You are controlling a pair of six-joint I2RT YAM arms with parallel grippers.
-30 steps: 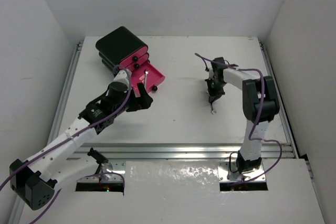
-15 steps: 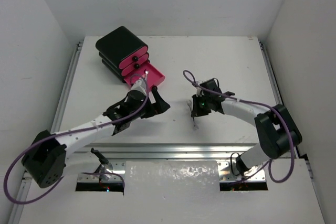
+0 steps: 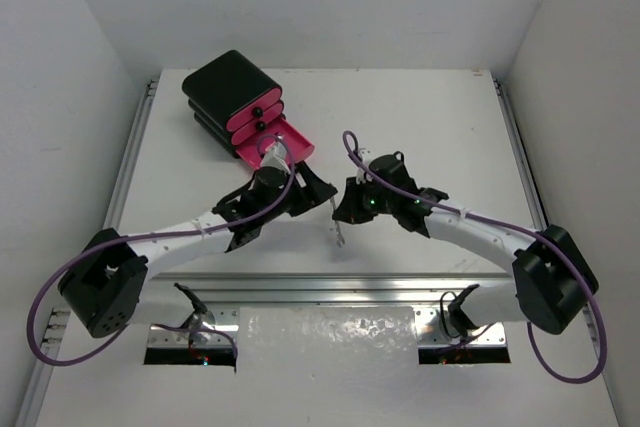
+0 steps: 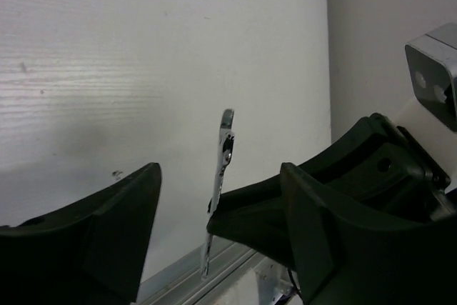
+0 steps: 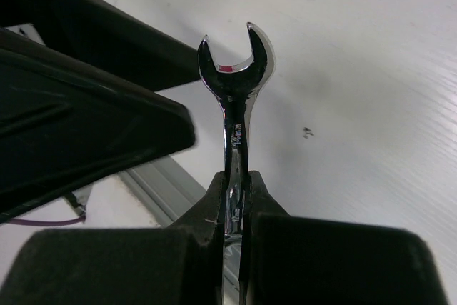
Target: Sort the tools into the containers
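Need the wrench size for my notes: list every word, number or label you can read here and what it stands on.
Wrench, held in the right gripper: a small stamped marking on the shank, "14mm".
Pink drawers and black box: no text visible.
Nothing else carries readable writing.

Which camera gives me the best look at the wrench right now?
Right wrist: the wrench sits centred and face-on, open head up, shaft clamped in the right gripper. Left wrist shows it only edge-on; top shows just a thin sliver.
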